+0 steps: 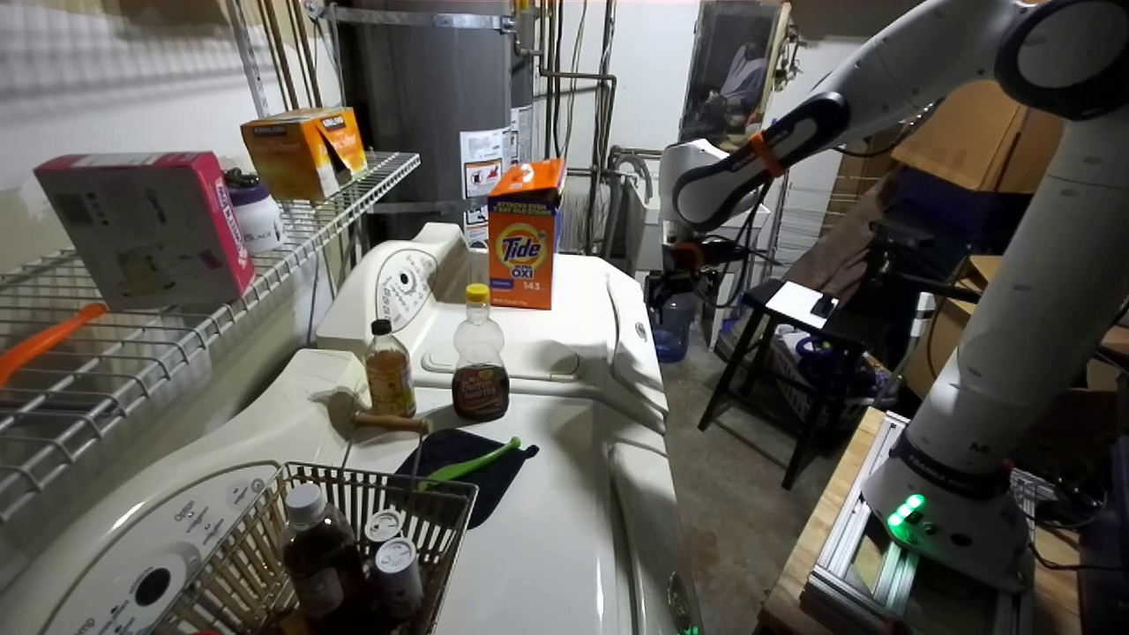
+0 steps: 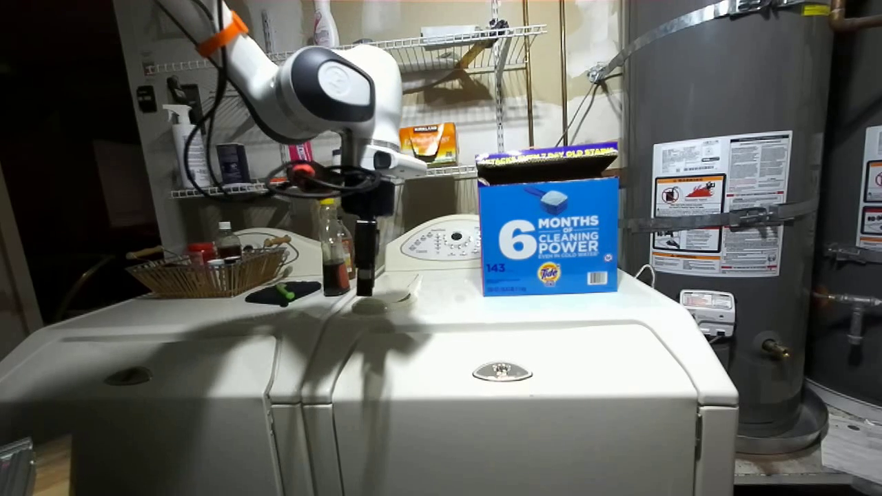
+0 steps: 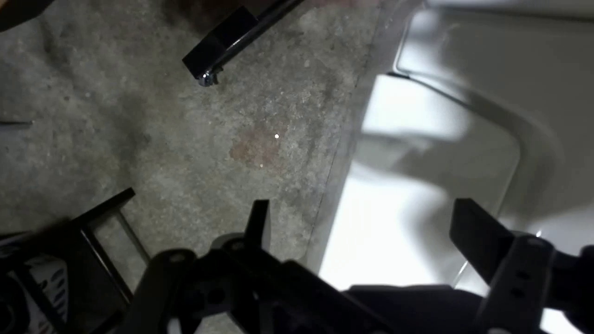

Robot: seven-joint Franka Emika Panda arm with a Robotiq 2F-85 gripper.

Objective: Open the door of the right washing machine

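Wrist view: the jaws stand spread wide apart near the front of the right washing machine (image 3: 561,102), its closed door (image 3: 408,199) showing below and partly between them; one jaw is seen over the door's edge, the other over the concrete floor (image 3: 250,116) before the washing machine. In an exterior view the jaws hang toward the washing machine's upper left, with the door's oval badge (image 2: 502,371) lower and farther right. A detergent box (image 2: 551,238) stands upright on the washing machine; a basket (image 2: 207,281) rests on the white machine (image 2: 158,427) adjoining its left side.
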